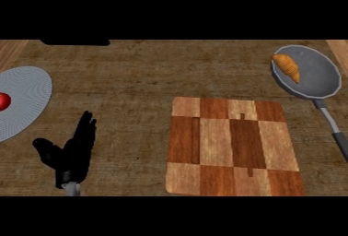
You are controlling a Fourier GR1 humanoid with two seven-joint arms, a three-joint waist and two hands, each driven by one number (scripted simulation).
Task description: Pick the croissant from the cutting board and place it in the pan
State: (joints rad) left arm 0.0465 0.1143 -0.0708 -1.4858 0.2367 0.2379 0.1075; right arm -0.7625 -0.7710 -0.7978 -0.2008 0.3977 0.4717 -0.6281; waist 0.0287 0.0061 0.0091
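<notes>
Croissant (287,67): in pan (316,77), 2 o'clock | cutting board (231,147): 5 o'clock | left hand (73,154): 8 o'clock, fingers straight, holding nothing

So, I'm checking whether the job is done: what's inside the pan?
Only the croissant lies inside the pan, near its left rim. The rest of the floor shows bare grey; just the patch under the croissant is hidden.

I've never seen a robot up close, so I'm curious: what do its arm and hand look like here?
Only the left hand shows: plain black, human-shaped, with slim fingers and a thicker thumb. At its wrist a short grey piece of forearm peeks in. No cables, markings or sleeve can be seen. The right hand is out of view.
</notes>
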